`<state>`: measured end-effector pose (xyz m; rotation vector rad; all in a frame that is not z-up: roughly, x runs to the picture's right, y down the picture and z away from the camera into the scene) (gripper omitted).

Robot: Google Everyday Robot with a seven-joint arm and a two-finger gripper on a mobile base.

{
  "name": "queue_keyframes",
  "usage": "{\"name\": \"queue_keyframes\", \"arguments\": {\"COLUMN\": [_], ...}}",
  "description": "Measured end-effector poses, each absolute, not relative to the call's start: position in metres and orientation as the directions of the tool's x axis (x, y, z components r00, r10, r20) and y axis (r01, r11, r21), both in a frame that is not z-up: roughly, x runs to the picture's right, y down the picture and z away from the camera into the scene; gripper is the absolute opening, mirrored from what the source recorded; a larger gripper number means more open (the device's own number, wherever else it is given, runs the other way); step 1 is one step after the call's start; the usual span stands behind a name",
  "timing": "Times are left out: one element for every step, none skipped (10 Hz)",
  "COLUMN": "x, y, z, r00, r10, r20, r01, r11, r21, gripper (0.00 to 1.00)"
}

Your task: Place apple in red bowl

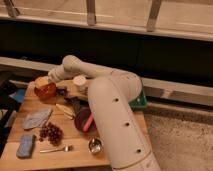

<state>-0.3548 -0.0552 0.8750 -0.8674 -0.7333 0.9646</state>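
Yellowish gripper over red bowl (46, 92) at the bench's (75, 155) far-left corner.

End effector (51, 77) just above the red bowl; grip state impossible to tell. Purple bowl (84, 120) at 5 o'clock from the red bowl, grapes (51, 133) at 6 o'clock, fork (56, 149) and steel cup (95, 145) near the front edge.
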Motion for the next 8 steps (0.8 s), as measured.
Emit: {"name": "queue_keyframes", "arguments": {"x": [-0.3564,-0.3575,-0.3574,-0.3561,-0.3555,-0.3553,-0.3555,-0.3563], "y": [-0.055,-0.0542,-0.054,-0.0547,-0.0546,-0.0549,-0.0548,-0.0545], "z": [0.8741,0.8739,0.874,0.8743,0.8746,0.8746,0.8746,0.8743], "r00": [0.393,0.394,0.394,0.393,0.393,0.392,0.393,0.393], "r10": [0.908,0.908,0.908,0.908,0.908,0.909,0.908,0.908], "r20": [0.145,0.145,0.144,0.144,0.144,0.144,0.144,0.144], "r01": [-0.38,-0.379,-0.379,-0.38,-0.381,-0.381,-0.381,-0.38], "r11": [0.304,0.304,0.304,0.303,0.303,0.303,0.303,0.303], "r21": [-0.874,-0.874,-0.874,-0.874,-0.874,-0.874,-0.874,-0.874], "gripper": [0.54,0.54,0.54,0.54,0.54,0.54,0.54,0.54]}}
